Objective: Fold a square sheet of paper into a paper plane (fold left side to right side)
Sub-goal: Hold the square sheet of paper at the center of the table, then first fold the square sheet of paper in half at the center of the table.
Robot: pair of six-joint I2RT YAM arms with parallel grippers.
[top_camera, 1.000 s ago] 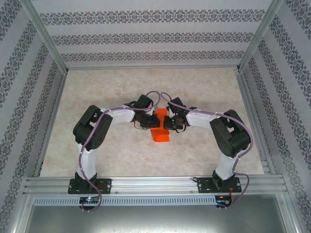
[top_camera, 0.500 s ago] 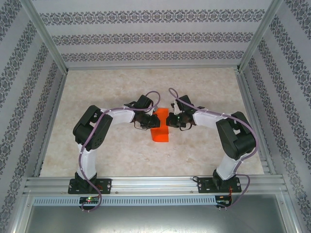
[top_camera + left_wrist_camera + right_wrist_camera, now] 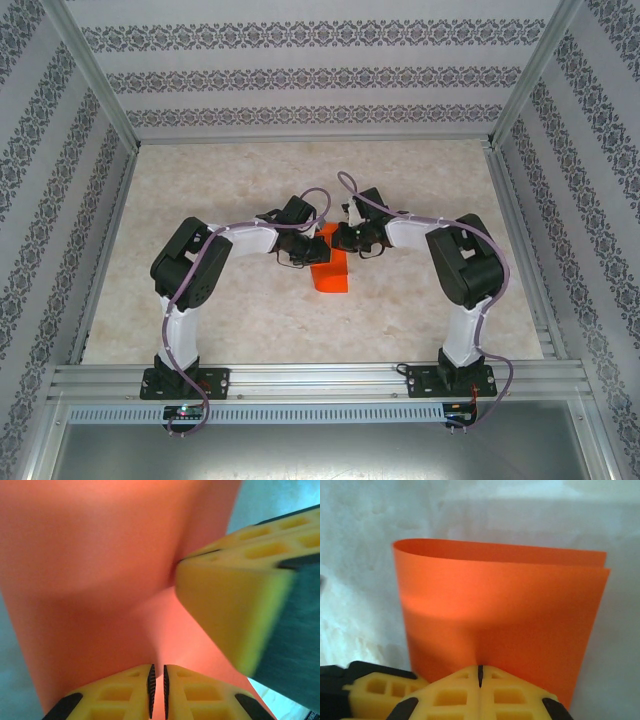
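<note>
A pale, marble-patterned worktop is spread beneath and all around the jaws, and its mottled surface is shown again beyond them in the right wrist view. Well behind the jaws, a back wall is covered in striped, ornamented wallpaper. A left wall and a right wall of the same pattern are set well off to either side. A left aluminium post and a right aluminium post are slanted up at the far corners. Well to the near side of the jaws, an aluminium rail is laid across, with a perforated strip and a grey metal sheet nearer still.
</note>
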